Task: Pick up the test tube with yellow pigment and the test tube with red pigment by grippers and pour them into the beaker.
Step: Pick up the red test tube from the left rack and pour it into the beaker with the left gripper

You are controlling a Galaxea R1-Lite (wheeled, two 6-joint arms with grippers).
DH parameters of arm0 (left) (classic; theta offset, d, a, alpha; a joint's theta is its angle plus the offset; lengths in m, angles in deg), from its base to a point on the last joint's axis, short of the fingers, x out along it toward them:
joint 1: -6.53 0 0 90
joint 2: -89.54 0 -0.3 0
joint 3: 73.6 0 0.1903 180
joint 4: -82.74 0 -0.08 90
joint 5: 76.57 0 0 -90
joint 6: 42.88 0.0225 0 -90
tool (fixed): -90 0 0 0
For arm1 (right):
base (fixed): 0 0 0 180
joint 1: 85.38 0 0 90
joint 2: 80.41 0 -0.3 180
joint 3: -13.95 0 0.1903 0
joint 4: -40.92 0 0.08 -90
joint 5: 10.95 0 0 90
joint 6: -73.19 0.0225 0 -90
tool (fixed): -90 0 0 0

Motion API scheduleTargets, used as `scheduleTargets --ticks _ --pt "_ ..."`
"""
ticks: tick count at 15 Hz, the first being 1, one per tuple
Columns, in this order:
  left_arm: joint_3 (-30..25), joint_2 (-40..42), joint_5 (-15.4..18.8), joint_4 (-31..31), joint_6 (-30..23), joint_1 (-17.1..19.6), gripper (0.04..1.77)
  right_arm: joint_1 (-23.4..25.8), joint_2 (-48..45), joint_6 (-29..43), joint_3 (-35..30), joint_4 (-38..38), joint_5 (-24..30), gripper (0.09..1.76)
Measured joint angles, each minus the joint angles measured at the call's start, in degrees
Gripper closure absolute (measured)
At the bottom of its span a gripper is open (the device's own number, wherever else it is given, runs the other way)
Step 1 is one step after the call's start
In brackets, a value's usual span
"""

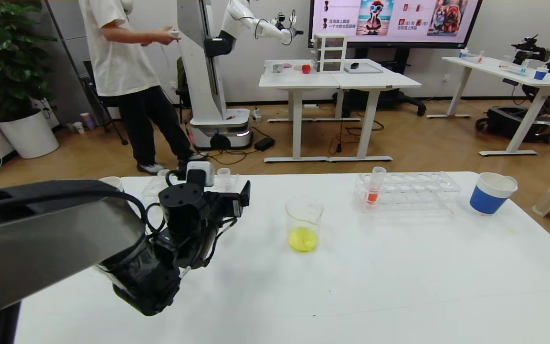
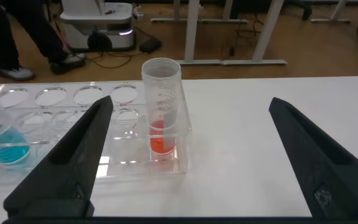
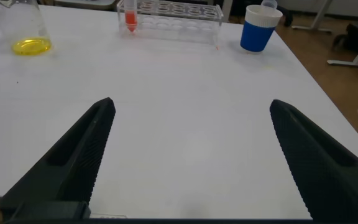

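My left gripper (image 2: 185,162), spread wide, lines up on the red tube (image 2: 161,112) in its rack (image 2: 61,102) (yellow already fills the beaker (image 1: 303,224)); my right gripper (image 3: 188,155) hovers spread over the desk (image 3: 185,93).

Head high; wrists low, tabletop-facing

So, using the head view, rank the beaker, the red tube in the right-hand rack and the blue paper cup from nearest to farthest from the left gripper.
1. Beaker, mid-table, just right of the left gripper, yellow liquid inside.
2. Red tube, upright in the rack's left end, farther right.
3. Blue paper cup, past the rack, near the table's right edge.
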Motion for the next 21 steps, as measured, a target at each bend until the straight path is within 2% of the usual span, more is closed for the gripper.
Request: scheduleTargets --ticks 6,11,12,13,15,16,17,18,19,21 --pt "11.4 -8.1 0.2 0.2 4.8 1.9 0.06 0.0 0.0 0.0 0.0 0.0 0.0 0.11" --pt "12.8 -10.0 -0.4 -1.1 4.4 2.1 0.06 0.0 0.0 0.0 0.0 0.0 0.0 0.11" --pt "12.8 -10.1 -0.5 -1.5 4.5 2.1 0.13 0.0 0.0 0.0 0.0 0.0 0.0 0.11" --pt "12.8 -10.1 -0.5 -1.6 4.5 2.0 0.39 0.0 0.0 0.0 0.0 0.0 0.0 0.11" --pt "12.8 -10.0 -0.9 -1.7 4.5 2.1 1.21 0.0 0.0 0.0 0.0 0.0 0.0 0.11" --pt "12.9 -9.9 -1.0 -1.7 4.6 2.0 1.47 0.0 0.0 0.0 0.0 0.0 0.0 0.11" --pt "12.9 -9.8 -0.9 -1.6 4.5 2.0 1.49 0.0 0.0 0.0 0.0 0.0 0.0 0.11" --pt "12.9 -9.8 -0.9 -1.6 4.6 2.0 1.37 0.0 0.0 0.0 0.0 0.0 0.0 0.11" --pt "12.9 -9.8 -0.8 -1.6 4.5 1.9 1.35 0.0 0.0 0.0 0.0 0.0 0.0 0.11" --pt "13.1 -9.4 -0.7 -1.6 4.7 1.7 1.35 0.0 0.0 0.0 0.0 0.0 0.0 0.11"
